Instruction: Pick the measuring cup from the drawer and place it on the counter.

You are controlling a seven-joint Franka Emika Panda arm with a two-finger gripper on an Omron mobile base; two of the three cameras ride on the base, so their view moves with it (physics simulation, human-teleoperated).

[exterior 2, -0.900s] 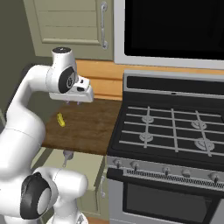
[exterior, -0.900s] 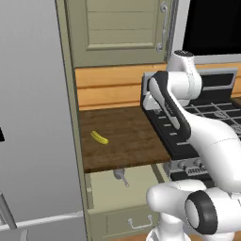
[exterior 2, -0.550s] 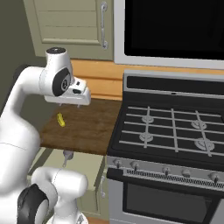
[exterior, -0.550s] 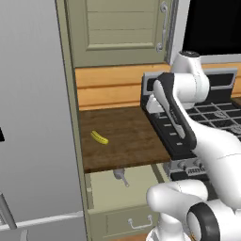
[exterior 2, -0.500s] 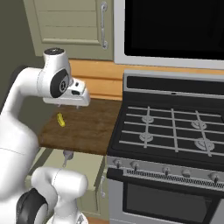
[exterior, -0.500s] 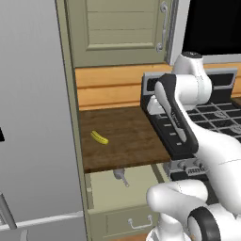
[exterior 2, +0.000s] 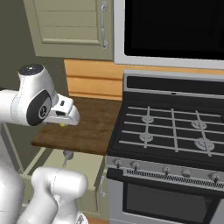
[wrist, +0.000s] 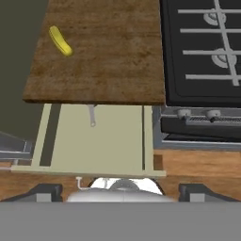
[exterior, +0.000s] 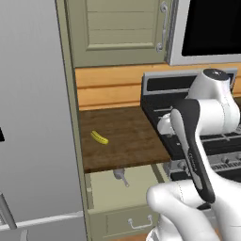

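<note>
So the measuring cup (wrist: pixel 92 114) sits in the open drawer (wrist: pixel 120 155) at its back edge, bowl tucked under the counter (wrist: pixel 103 52), thin handle pointing toward the drawer front. We've got the gripper (wrist: pixel 120 192) spread wide, high above it, so straight down

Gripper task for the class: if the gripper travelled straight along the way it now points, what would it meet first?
Probably the pale floor of the open drawer, slightly clear of the measuring cup handle. The open gripper is high above, so depth is uncertain.
</note>
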